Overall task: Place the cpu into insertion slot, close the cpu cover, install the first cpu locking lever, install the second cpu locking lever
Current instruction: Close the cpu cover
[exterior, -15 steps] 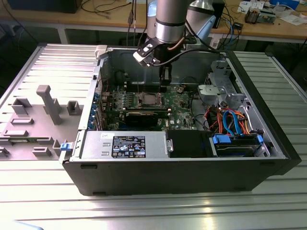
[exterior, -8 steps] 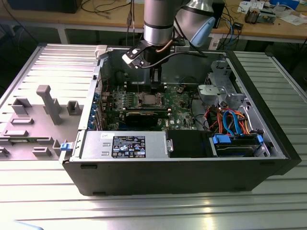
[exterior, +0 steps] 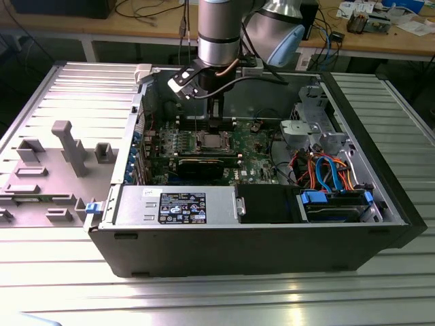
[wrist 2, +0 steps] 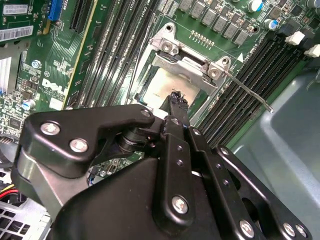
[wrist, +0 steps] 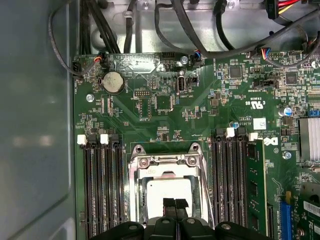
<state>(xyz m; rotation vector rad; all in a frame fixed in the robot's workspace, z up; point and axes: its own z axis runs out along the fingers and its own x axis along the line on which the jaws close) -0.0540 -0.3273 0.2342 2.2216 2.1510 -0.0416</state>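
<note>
The cpu (wrist: 170, 187) lies flat in the socket on the green motherboard (wrist: 150, 115), its silver-grey top showing through the cut-out of the cpu cover (wrist: 167, 171). The cover (wrist 2: 182, 62) lies down over it, so the insertion slot's contact field is hidden. My gripper (wrist: 175, 205) hangs just above the cpu's top with its two black fingers pressed together and nothing between them. In the exterior view the gripper (exterior: 216, 125) points straight down at the socket (exterior: 209, 140). A thin metal locking lever (wrist 2: 247, 90) sticks out free from the cover's corner over the memory slots.
Long black memory slots (wrist: 102, 185) flank the socket, one holding a memory stick (wrist: 255, 185). The grey case wall (wrist: 35, 125) rises close beside them. Coloured cables (exterior: 326, 170), a drive cage (exterior: 306, 132) and the power supply (exterior: 177, 207) crowd the case.
</note>
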